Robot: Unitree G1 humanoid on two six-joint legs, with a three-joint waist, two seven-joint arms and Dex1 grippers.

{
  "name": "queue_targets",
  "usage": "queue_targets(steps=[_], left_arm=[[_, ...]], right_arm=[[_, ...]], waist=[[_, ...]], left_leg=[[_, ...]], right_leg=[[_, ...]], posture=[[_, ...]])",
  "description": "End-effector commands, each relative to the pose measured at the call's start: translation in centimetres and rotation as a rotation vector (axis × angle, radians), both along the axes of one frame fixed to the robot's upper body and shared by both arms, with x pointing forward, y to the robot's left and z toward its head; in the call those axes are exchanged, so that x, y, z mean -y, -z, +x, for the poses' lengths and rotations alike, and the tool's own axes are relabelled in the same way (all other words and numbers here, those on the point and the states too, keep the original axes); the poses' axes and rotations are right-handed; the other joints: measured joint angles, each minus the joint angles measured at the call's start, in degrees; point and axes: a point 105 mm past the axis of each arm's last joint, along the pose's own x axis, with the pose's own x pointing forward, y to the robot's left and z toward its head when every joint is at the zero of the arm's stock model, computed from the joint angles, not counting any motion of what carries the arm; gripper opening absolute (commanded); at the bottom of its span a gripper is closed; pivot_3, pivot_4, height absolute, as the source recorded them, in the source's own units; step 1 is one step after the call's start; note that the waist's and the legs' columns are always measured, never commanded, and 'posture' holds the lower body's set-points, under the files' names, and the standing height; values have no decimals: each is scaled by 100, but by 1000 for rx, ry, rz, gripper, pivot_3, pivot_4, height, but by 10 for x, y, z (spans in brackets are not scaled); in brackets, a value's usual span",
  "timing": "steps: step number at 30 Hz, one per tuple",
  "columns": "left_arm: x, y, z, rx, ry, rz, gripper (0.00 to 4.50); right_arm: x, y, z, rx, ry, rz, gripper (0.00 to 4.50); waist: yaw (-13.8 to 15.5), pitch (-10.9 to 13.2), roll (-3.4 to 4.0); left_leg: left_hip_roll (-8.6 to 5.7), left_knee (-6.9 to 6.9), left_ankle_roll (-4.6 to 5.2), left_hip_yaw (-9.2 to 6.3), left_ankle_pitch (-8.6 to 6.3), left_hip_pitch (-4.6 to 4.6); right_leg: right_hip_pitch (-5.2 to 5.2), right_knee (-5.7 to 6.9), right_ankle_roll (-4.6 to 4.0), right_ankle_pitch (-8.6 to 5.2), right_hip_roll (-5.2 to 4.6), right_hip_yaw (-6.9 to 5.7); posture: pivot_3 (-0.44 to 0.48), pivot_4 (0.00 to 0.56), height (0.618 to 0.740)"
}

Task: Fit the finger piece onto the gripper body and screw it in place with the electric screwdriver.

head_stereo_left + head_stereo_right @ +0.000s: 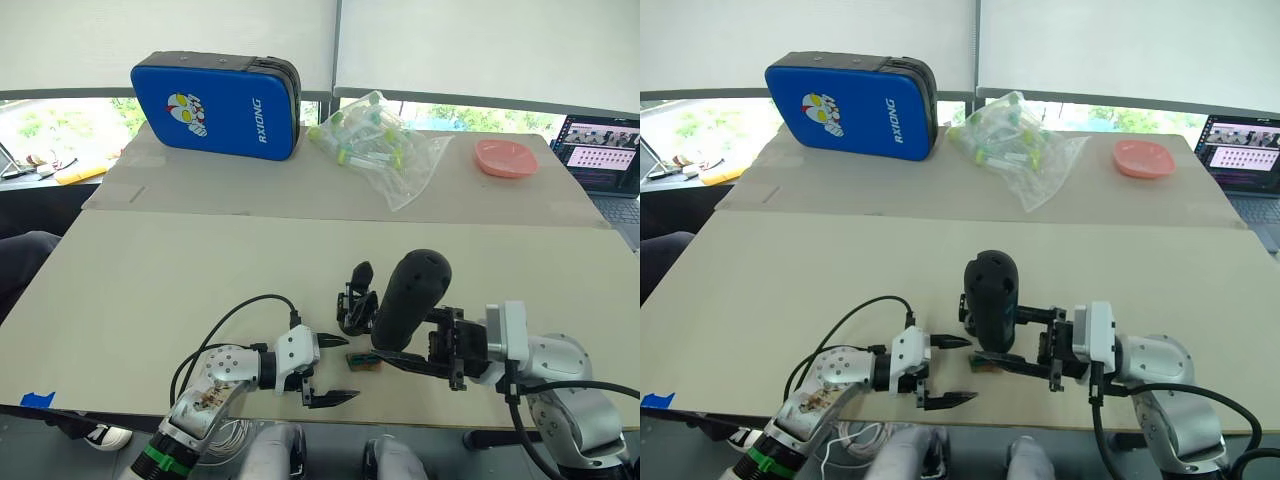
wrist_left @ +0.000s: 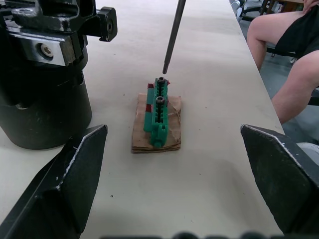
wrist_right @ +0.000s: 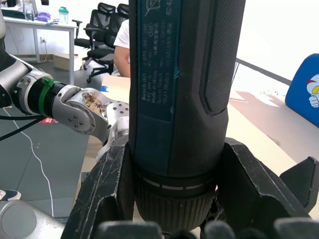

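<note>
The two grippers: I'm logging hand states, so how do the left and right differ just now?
The left gripper is open and empty, its fingers spread either side of the green block; the right gripper is shut on the screwdriver. The left lies low over the table; the right holds the screwdriver upright, bit pointing down at the block. Both have black fingers.

One electric screwdriver [image 1: 410,298], one gripper body [image 1: 354,310], one green-and-brown block [image 2: 158,115] carrying two screws. Two pincers: left pincer [image 1: 334,370], right pincer [image 1: 400,357]. Farther back: one blue case [image 1: 216,105], one bag of tubes [image 1: 375,142], one pink dish [image 1: 505,157], one laptop [image 1: 605,152].
</note>
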Motion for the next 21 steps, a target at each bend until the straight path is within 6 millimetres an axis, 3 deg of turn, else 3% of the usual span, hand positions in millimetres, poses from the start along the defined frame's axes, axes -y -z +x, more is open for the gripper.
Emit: queue_targets(steps=[1, 21], left_arm=[[2, 17, -7, -63, 11, 32, 4500], [2, 17, -9, -68, 14, 27, 4500]], right_arm=[[0, -10, -4, 67, -4, 19, 1907], [2, -8, -3, 67, 6, 7, 1907]], waist=[[0, 0, 0], [0, 0, 0]], left_leg=[[0, 0, 0, 0, 0, 0], [0, 0, 0, 0, 0, 1]], right_leg=[[0, 0, 0, 0, 0, 0], [0, 0, 0, 0, 0, 0]], posture=[[0, 150, 740], [0, 150, 740]])
